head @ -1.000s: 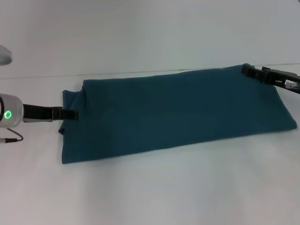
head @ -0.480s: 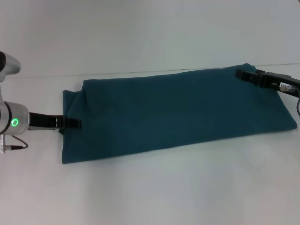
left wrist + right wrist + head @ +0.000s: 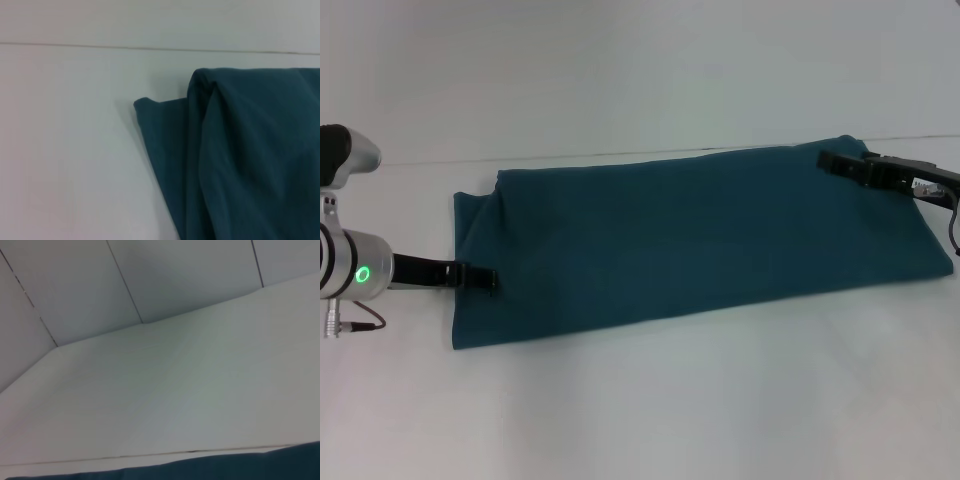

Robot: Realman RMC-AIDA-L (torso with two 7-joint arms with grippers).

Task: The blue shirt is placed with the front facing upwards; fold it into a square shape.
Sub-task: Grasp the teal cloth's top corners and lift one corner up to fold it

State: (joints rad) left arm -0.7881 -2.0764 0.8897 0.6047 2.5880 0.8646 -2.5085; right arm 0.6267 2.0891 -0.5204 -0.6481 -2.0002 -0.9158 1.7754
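Since the shirt (image 3: 690, 235) already lies as a long band left-to-right on your surface (image 3: 640, 420) | left hand (image 3: 485, 277) at its left end, right hand (image 3: 835, 162) at far right corner | can't tell either grip | next fold runs end to end.

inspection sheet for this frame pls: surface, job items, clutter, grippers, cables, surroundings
Surface: white table, bare around the cloth.
Job's things: blue shirt lying flat, folded into a long band across the table; lettering and collar not visible; layered folds at its left end.
Clutter: nothing seen.
Grippers: left gripper at the band's left edge; right gripper at its far right corner.
Cables: a thin one by the left arm; a dark one by the right arm.
Surroundings: pale panelled wall behind the table.
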